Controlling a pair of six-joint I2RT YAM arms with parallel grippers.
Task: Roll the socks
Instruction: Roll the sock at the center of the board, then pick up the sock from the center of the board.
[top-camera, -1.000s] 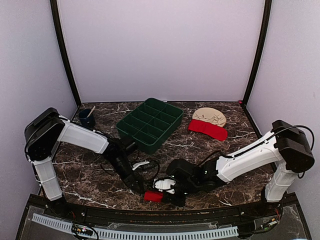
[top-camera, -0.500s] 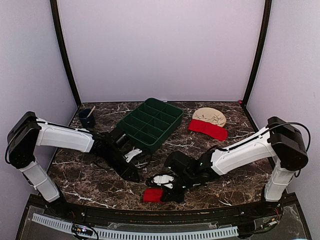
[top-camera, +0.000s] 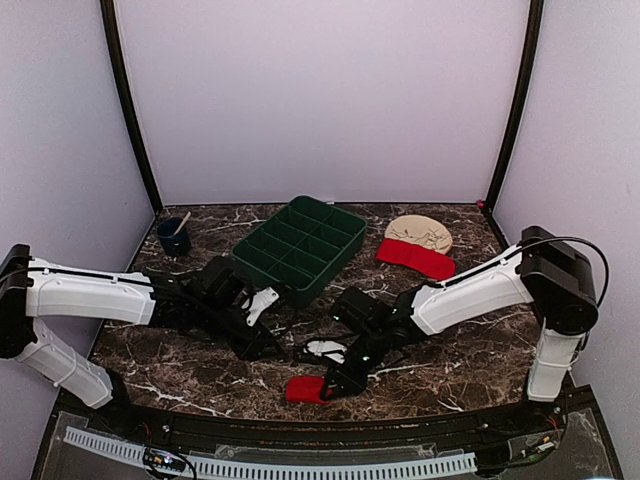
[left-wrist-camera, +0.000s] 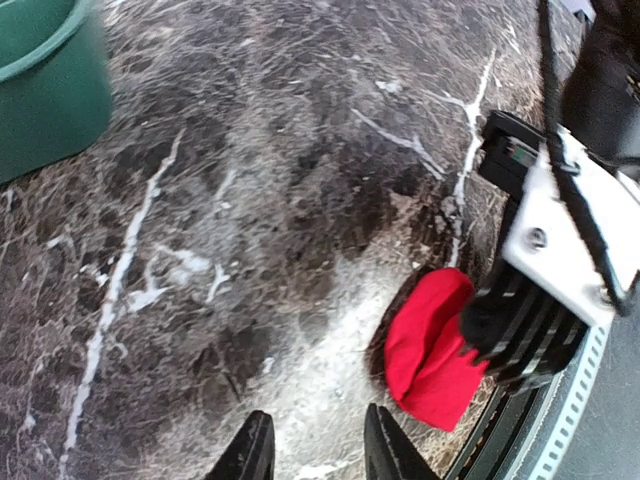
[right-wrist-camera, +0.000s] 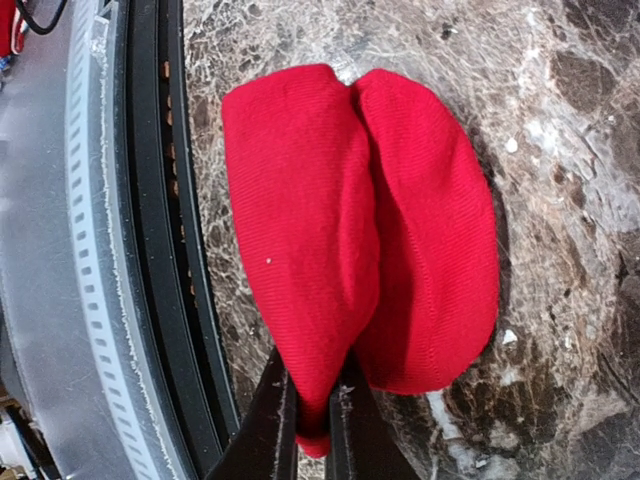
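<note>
The left pincer (left-wrist-camera: 318, 452) hangs partly open and empty; the red sock bundle (left-wrist-camera: 428, 350) lies to its right, at the near edge of the surface (left-wrist-camera: 230, 220), long axis along that edge. The right pincer (right-wrist-camera: 312, 405), nearer, is pinched shut on its fold.

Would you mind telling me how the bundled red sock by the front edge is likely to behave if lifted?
The bundled red sock looks soft and ribbed, so it will probably sag rather than hold shape. The right gripper has its jaws shut on one thin edge, so the two lobes may unfold.
</note>
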